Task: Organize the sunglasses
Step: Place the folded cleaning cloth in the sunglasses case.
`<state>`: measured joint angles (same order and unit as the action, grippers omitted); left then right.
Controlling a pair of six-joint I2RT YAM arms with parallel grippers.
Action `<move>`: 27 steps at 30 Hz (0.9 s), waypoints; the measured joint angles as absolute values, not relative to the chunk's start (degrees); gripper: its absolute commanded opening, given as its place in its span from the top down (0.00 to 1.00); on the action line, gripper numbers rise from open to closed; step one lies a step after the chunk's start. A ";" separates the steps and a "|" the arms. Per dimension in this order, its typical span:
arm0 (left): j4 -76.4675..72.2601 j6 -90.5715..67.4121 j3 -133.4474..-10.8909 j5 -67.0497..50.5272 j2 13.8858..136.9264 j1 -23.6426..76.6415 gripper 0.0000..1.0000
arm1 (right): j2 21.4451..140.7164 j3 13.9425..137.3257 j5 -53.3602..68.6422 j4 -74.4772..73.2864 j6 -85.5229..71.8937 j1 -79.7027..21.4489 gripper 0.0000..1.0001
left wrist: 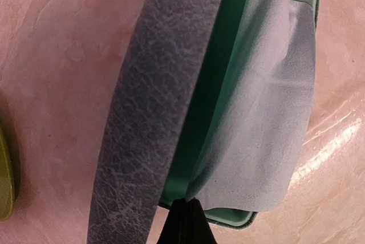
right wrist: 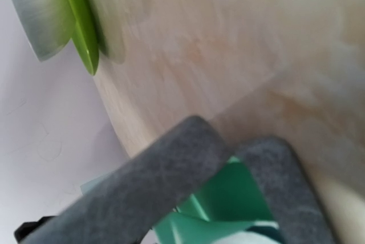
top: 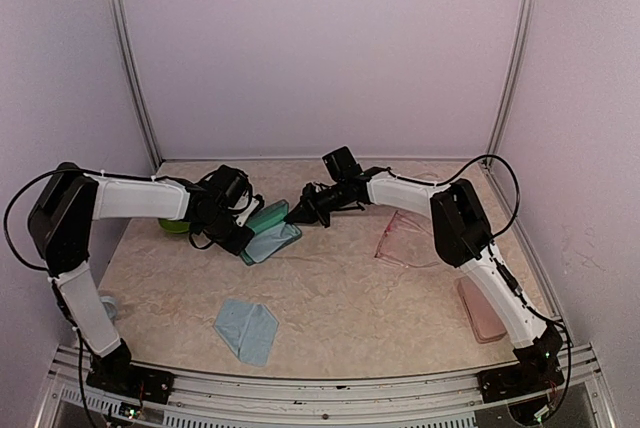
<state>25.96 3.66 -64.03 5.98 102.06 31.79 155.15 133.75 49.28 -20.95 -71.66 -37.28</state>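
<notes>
A clear pouch with pink-red edges lies on the table at the right, apart from both grippers. The pale clear-framed pair of sunglasses is not in view. A blue-grey case (top: 270, 232) with green lining stands open at the middle. My left gripper (top: 242, 237) is shut on a corner of a light-blue cloth (left wrist: 268, 113) that lies in the case's green tray (left wrist: 228, 216); in the left wrist view the gripper (left wrist: 183, 207) pinches it beside the grey lid (left wrist: 145, 118). My right gripper (top: 296, 215) is at the case's right end, closed on it; the grey lid (right wrist: 142, 192) crosses the lower part of its wrist view.
A second light-blue cloth (top: 247, 329) lies near the front. A pink case (top: 481, 310) lies at the right front under the right arm. A green object (top: 175, 225) sits behind the left arm and also shows in the right wrist view (right wrist: 80, 27).
</notes>
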 measured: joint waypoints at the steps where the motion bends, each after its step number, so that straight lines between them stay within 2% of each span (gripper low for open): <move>1: 25.96 3.64 -64.05 6.13 102.10 31.79 1.00 | 155.15 133.71 49.25 -20.86 -71.70 -37.28 1.00; 27: 26.22 2.70 -65.25 9.50 103.66 31.79 1.00 | 155.92 132.99 49.25 -18.61 -73.10 -37.30 1.00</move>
<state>26.22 2.70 -65.25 9.50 103.66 31.79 155.92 132.99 49.25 -18.61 -73.10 -37.30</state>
